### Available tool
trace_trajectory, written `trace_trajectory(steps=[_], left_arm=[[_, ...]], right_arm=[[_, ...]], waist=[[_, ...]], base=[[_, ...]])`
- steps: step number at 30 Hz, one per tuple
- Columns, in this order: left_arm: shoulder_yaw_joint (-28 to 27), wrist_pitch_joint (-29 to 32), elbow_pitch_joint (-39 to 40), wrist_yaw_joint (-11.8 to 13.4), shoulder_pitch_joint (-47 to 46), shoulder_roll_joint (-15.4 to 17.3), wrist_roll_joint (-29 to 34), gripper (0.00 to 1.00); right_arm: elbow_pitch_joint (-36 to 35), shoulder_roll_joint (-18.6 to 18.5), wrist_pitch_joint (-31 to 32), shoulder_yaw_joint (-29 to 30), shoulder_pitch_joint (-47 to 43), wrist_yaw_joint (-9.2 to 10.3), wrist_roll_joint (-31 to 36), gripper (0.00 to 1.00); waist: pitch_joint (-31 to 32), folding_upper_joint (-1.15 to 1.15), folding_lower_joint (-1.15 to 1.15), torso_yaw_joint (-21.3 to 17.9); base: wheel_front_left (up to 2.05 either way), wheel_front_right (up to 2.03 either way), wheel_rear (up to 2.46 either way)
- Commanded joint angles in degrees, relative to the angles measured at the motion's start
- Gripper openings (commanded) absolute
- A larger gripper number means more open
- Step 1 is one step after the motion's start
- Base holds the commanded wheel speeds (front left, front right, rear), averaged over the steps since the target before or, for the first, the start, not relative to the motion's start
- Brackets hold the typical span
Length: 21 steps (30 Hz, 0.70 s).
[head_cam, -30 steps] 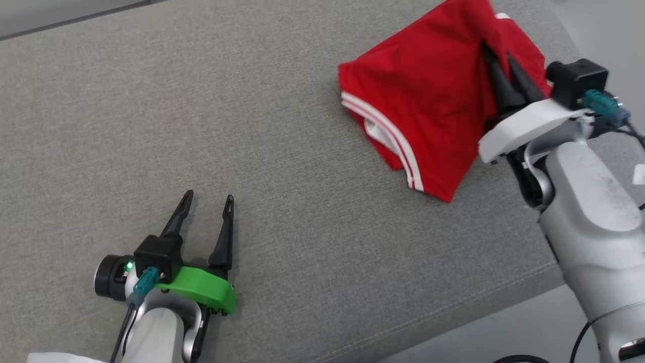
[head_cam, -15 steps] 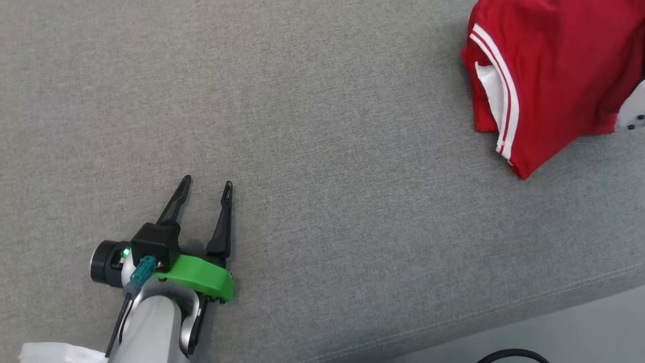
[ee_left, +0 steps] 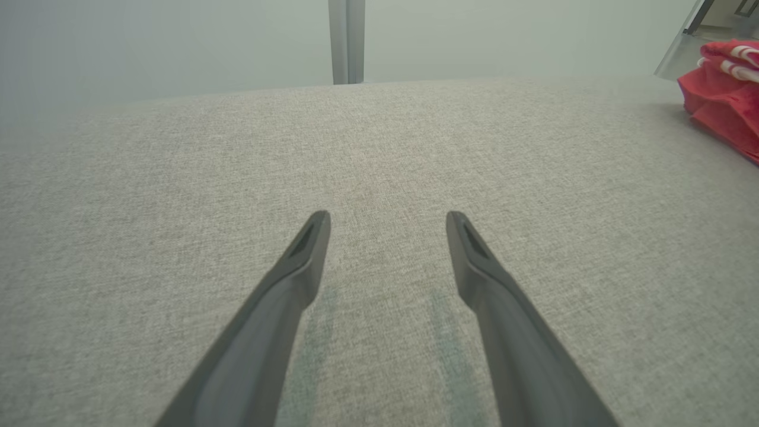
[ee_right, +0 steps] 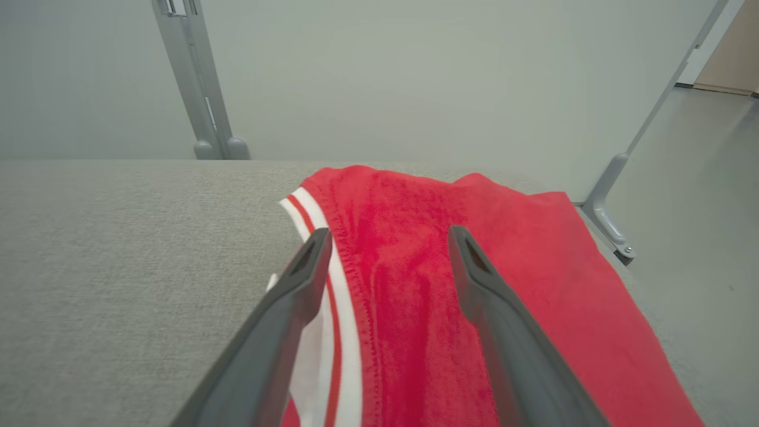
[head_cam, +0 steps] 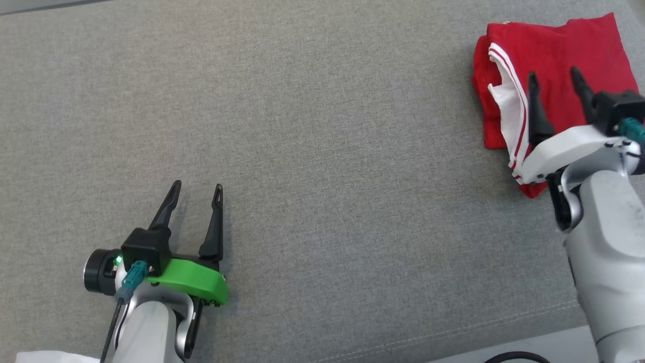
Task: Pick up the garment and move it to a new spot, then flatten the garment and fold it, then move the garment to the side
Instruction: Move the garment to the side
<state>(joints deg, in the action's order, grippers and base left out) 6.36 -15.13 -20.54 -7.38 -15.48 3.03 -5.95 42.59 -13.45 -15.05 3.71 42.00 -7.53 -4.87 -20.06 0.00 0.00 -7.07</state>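
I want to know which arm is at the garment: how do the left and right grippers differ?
The left gripper sits on a green mount; the right gripper on a white mount. The left gripper is over bare grey cushion; the right gripper is over the folded red garment. Both are open and hold nothing.

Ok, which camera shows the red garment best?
Head view: the red garment lies folded, nearly whole from above, its near edge behind the right gripper. Right wrist view is closer but crops its near part. Left wrist view catches a red corner at its right edge.
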Motion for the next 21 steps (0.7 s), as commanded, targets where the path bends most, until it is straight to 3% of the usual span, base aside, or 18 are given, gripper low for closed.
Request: trace_trajectory(steps=[1, 10, 21], left_arm=[[-0.4, 0.0, 0.0, 0.1, 0.9, 0.1, -0.2, 1.0], [-2.3, 0.0, -1.1, 2.1, 3.5, 0.0, -0.8, 1.0], [-4.9, 0.0, -2.5, 4.6, 6.8, 0.0, -1.4, 1.0]], right_arm=[[-1.8, 0.9, -0.1, -1.4, -2.3, 0.1, -1.0, 1.0], [-11.4, 7.5, -0.1, -8.9, -13.8, 0.1, -6.2, 1.0], [-11.7, 9.6, -0.1, -10.8, -20.9, 0.1, -3.7, 1.0]], waist=[[2.1, 0.0, 0.0, 0.7], [7.7, 0.0, 0.0, 3.0], [12.8, 0.0, 0.0, 5.1]], base=[[0.0, 0.0, 0.0], [0.0, 0.0, 0.0], [0.0, 0.0, 0.0]])
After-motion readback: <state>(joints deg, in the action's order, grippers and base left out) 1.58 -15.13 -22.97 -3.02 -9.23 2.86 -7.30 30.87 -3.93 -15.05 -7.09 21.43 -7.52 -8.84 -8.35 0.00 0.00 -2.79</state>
